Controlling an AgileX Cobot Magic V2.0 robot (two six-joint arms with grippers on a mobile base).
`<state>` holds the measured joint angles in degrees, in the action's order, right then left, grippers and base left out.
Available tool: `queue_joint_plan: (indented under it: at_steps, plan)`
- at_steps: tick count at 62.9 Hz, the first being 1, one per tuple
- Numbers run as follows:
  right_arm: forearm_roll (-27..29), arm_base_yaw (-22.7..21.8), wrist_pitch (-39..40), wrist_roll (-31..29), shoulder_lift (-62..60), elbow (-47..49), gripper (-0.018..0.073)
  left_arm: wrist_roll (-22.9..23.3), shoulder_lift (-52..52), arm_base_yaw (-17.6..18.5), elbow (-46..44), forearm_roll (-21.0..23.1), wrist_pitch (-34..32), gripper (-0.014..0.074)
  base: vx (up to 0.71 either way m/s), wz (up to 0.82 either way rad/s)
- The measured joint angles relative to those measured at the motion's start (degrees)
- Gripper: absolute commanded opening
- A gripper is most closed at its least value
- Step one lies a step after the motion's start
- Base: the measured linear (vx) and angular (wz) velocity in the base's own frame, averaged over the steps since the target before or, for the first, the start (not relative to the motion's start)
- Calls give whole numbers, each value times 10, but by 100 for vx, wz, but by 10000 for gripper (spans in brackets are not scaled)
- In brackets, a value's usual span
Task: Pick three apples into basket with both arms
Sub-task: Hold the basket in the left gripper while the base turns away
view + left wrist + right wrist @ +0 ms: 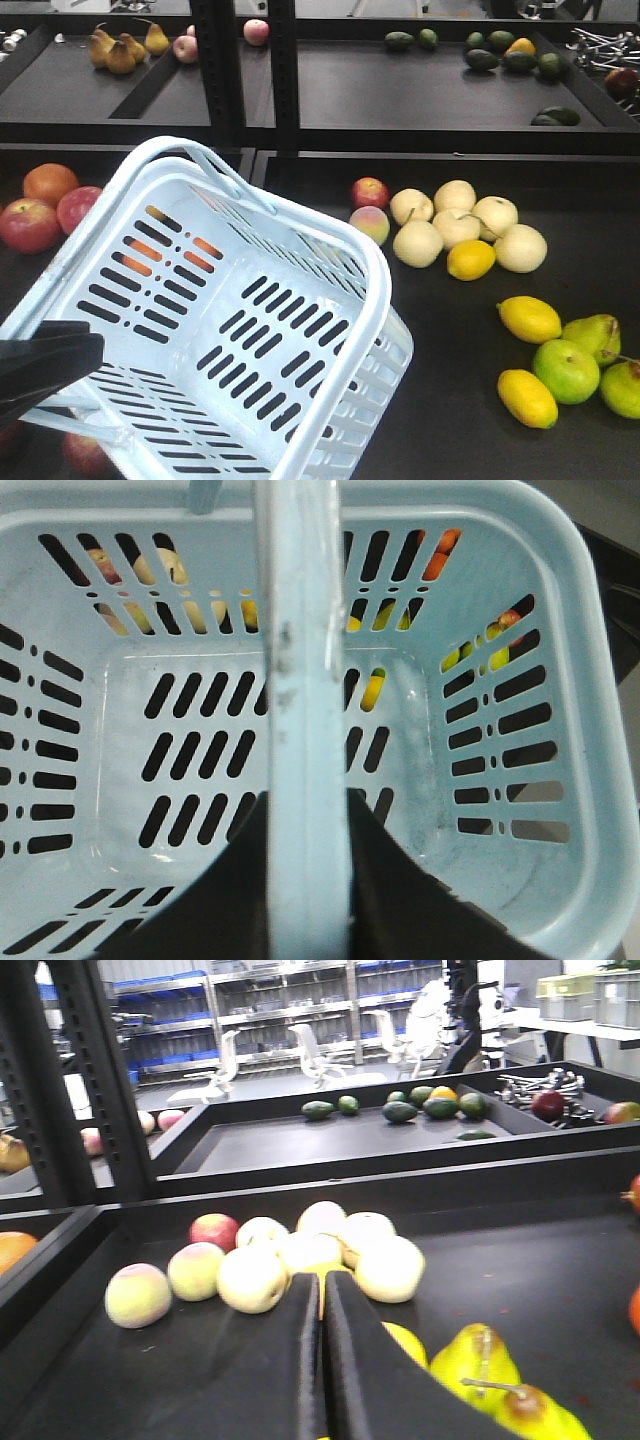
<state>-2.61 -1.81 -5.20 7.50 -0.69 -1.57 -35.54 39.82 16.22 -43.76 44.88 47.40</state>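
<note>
The pale blue basket point(375, 300) hangs tilted in the foreground, its inside point(120, 695) holding nothing. My left gripper point(308, 815) is shut on the basket's loop handle point(300, 660); it appears as a black shape point(60, 365) at the lower left. Two red apples point(28, 225) point(80, 205) lie on the dark shelf left of the basket. Another dark red apple point(88, 452) peeks out under the basket's corner. My right gripper point(323, 1295) is shut on nothing, low over the shelf and pointing at a cluster of pale fruit; it is out of the front view.
An orange point(50, 183) sits behind the left apples. Pale round fruit point(455, 225) with a small red apple point(370, 190) cluster in the middle; lemons point(528, 318) and green pears point(595, 335) lie at the right. A black shelf post point(225, 70) stands behind the basket. Avocados point(500, 50) are on the upper shelf.
</note>
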Motion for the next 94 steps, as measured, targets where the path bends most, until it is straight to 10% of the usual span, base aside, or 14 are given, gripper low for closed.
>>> queue_joint_plan:
  at_steps: [94]
  plan:
    - [0, 0, 0, 0, 0, 0, -4, 0, 0, 0, 0, 0, -1, -6, -13, 50]
